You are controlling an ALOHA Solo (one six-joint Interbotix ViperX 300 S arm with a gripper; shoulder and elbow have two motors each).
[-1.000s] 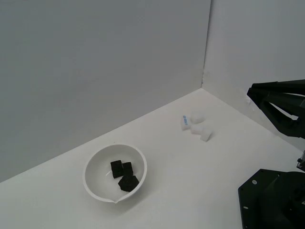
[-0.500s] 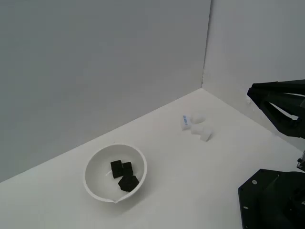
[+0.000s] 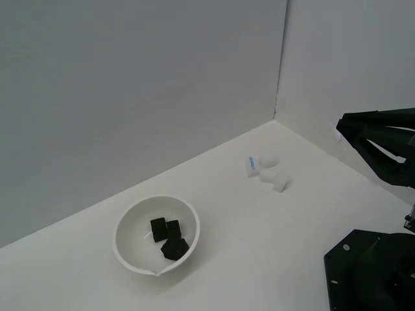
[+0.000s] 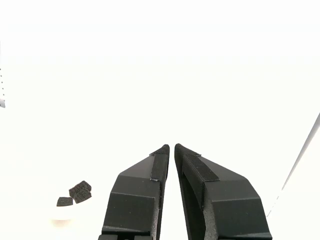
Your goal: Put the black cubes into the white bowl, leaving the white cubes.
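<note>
Three black cubes (image 3: 168, 236) lie together inside the white bowl (image 3: 133, 256), which sits on the white table toward the exterior view's left. In the wrist view the black cubes (image 4: 76, 192) show as a small dark cluster in the washed-out bowl (image 4: 62, 216). The white cubes (image 3: 268, 170) sit grouped near the back corner, one with a small blue mark (image 3: 250, 162). My gripper (image 4: 171, 146) is shut with nothing between its fingers, held far from both the bowl and the cubes. At the exterior view's right edge only part of the black arm (image 3: 379, 139) shows.
Grey walls meet in a corner (image 3: 277, 103) just behind the white cubes. The arm's black base (image 3: 366, 272) fills the lower corner at the exterior view's right. The wrist view is strongly overexposed.
</note>
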